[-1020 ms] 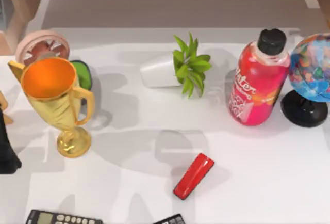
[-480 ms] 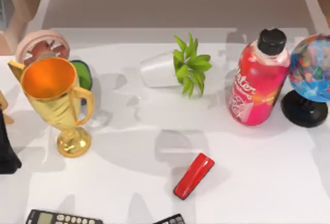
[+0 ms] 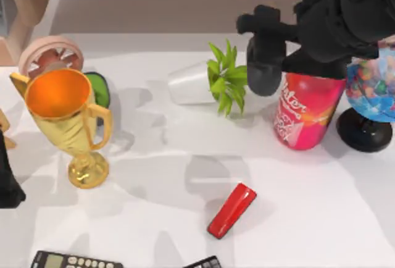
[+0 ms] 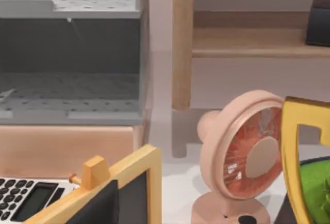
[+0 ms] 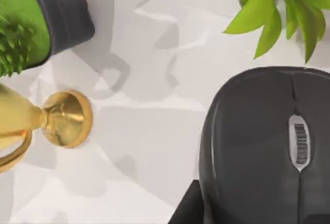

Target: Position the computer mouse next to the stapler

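Carry step: right gripper (image 3: 266,64), upper right of frame, apparently clamps the computer mouse (image 3: 264,58); next, descent beside the stapler (image 3: 232,210).

Hanging clear of the table (image 3: 321,218), toward the back and right of centre: the computer mouse (image 3: 265,64), showing as a dark grey, smooth, matte oval, long axis running roughly front to back in the top view. Facing the right wrist camera with its upper shell (image 5: 268,146), showing a thin seam between the two buttons and a ribbed scroll wheel set in a slot.

Lying flat on the table, nearer the front and slightly right of centre: the stapler (image 3: 232,210), appearing as a glossy red bar with rounded ends and a black base edge, angling diagonally, its upper end pointing back-right. Sitting well apart from the computer mouse.
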Available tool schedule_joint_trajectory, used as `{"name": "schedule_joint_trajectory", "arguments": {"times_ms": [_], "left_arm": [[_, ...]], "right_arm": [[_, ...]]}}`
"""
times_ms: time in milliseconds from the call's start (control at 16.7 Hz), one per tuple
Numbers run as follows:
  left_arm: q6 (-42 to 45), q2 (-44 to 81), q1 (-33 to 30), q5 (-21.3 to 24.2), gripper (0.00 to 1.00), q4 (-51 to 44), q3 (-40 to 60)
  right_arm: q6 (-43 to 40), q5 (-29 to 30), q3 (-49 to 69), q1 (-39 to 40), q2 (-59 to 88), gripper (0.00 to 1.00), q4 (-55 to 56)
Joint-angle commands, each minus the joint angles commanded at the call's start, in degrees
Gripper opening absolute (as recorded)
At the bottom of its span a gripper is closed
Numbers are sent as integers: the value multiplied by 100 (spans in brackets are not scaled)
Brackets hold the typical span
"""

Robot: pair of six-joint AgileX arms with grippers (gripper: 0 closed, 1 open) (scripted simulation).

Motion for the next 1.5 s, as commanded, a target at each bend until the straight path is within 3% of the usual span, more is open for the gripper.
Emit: {"name": "schedule_joint_trajectory", "arguments": {"times_ms": [660, 1500], "left_arm": [[0, 0, 0, 0, 100, 0, 0], [0, 0, 0, 0, 100, 0, 0]], "right_arm": [[370, 1102, -2280, 459, 662, 0, 83], [427, 1239, -2400, 272, 648, 0, 130]]}}
